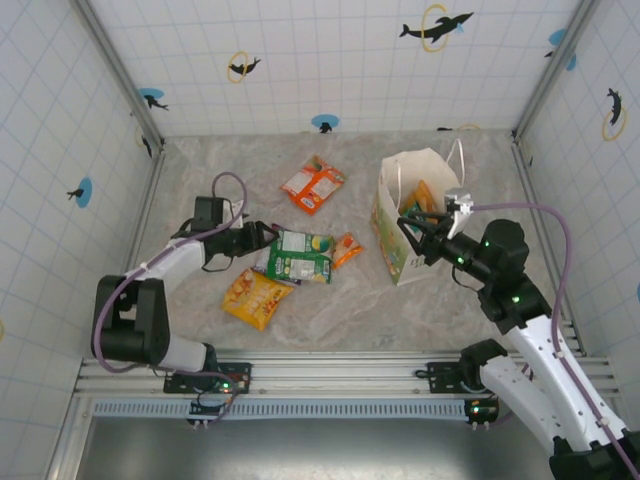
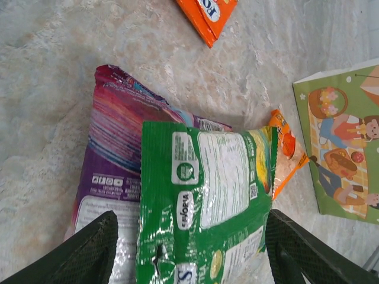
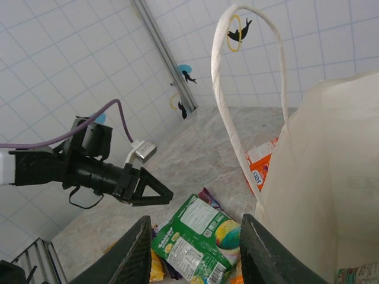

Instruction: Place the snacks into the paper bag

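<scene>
A green snack packet (image 2: 207, 195) lies on top of a purple one (image 2: 115, 154) in the middle of the table. My left gripper (image 2: 192, 254) is open above the green packet's left edge, not yet around it. A small orange packet (image 1: 347, 249) lies just right of it, a yellow-orange one (image 1: 256, 297) in front, and an orange-white one (image 1: 314, 183) farther back. The paper bag (image 1: 400, 250) stands open at the right with packets inside (image 1: 425, 197). My right gripper (image 1: 415, 225) is open at the bag's left rim, its fingers in the air.
Tiled walls with metal corner posts close in the table on three sides. The bag's loop handle (image 3: 231, 89) arches up beside my right gripper (image 3: 198, 260). Bare marbled tabletop (image 1: 200, 170) lies at the back left.
</scene>
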You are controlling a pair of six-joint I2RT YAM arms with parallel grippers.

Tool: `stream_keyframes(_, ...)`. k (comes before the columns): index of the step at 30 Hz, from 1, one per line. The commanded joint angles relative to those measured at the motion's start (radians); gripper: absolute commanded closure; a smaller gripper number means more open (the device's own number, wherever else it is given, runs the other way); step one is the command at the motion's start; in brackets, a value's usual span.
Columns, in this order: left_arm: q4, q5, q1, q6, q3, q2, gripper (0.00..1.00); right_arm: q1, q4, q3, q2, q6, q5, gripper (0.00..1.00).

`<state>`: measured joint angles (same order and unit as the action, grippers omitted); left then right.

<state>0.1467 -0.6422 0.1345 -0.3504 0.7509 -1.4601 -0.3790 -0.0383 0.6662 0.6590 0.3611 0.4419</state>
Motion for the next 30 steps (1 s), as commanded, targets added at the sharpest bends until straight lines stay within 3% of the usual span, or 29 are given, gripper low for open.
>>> stream_keyframes(1,-0.05,-0.06,-0.002,0.042,0.042,-0.065,0.34,-0.003,-0.007,-0.005,-0.025,-0.016,-0.012,0.58)
stream_keyframes(5,-0.073,-0.08,0.002,0.043,0.058,-0.119,0.41,-0.005,-0.03,0.009,-0.031,-0.026,-0.02,0.58)
stream_keyframes(19,-0.125,-0.126,0.065,0.057,0.064,-0.226,0.44,-0.005,-0.076,0.033,-0.04,-0.053,-0.048,0.58)
stream_keyframes(30,-0.16,-0.164,0.112,0.028,0.056,-0.243,0.66,-0.005,-0.068,0.03,-0.033,-0.056,-0.049,0.59)
